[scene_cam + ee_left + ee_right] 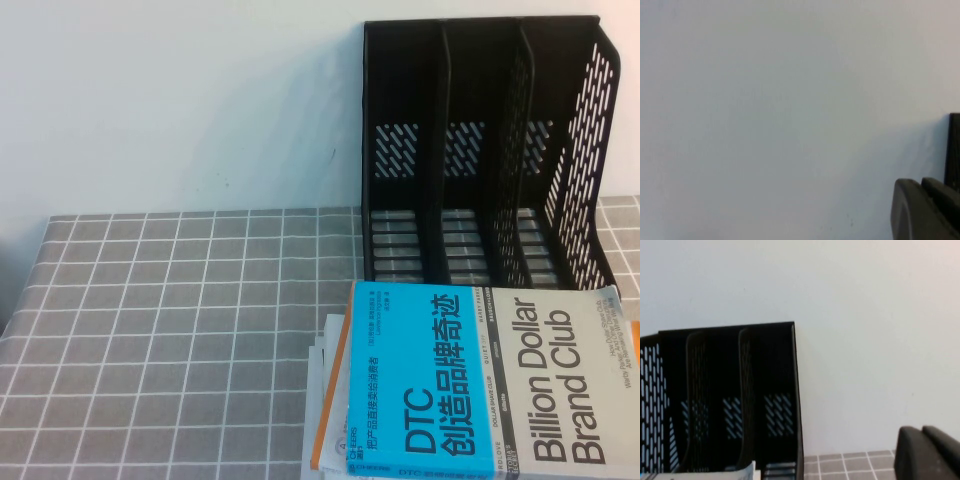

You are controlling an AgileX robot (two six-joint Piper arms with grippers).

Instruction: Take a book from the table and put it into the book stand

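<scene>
Grey gridded cloth covers the surface (180,320), which backs onto a plain white wall. At the far right stands the book stand (480,150), upright with three slots opening toward the camera. Just in front of it, the book (480,380) lies flat, cover up, atop what looks like a loose pile of papers and another orange-edged volume (325,400). Neither arm shows from above. The left claw (925,210) appears only as a dark edge against the wall, the right claw (927,452) likewise beside the stand; whether either is apart or together I cannot tell.
</scene>
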